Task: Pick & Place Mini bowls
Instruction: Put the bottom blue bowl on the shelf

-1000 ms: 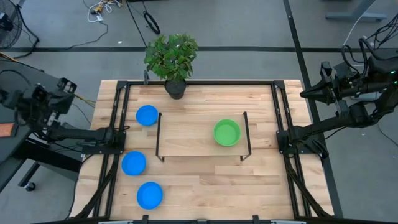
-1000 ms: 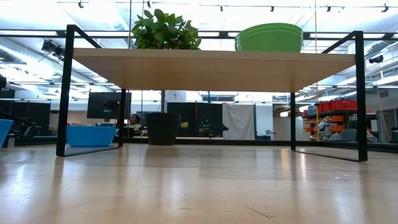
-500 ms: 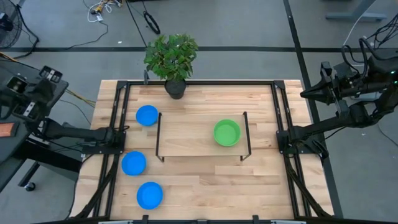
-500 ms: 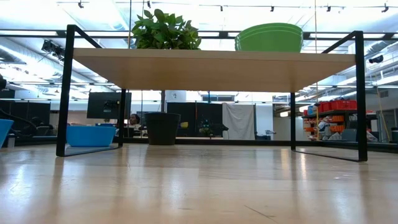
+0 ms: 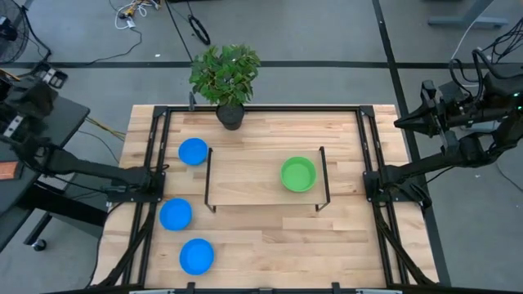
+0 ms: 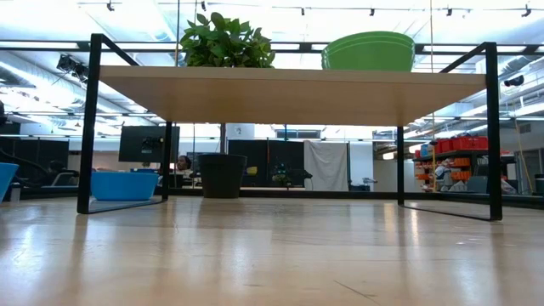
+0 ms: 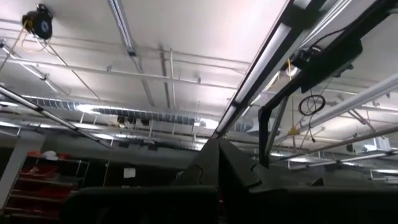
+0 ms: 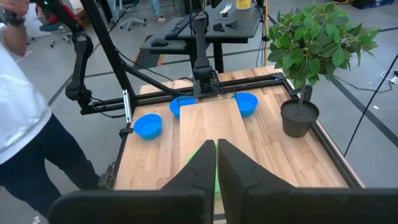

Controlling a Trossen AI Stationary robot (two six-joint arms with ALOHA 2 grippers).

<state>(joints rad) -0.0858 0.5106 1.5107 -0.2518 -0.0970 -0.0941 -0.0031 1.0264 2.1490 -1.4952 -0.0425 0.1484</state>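
Note:
Three blue mini bowls [image 5: 194, 151] [image 5: 176, 215] [image 5: 197, 256] rest on their bases on the table's left part. A green mini bowl [image 5: 298, 174] sits on top of the low black-framed wooden shelf [image 5: 245, 175] at mid table. It also shows in the low view [image 6: 367, 51]. Whether more green bowls are nested in it, I cannot tell. My left gripper [image 5: 45, 82] is off the table's left edge, shut, empty and pointing up at the ceiling [image 7: 219, 146]. My right gripper [image 5: 402, 122] waits off the table's right edge, shut and empty [image 8: 216, 146].
A leafy plant in a dark pot [image 5: 229, 114] stands at the table's far edge. Black rails [image 5: 151, 188] run along the table's left and right sides. A person in a white shirt [image 8: 18, 124] stands beyond the table's near edge.
My left gripper has risen off the table's left edge. The bowls have stayed where they were.

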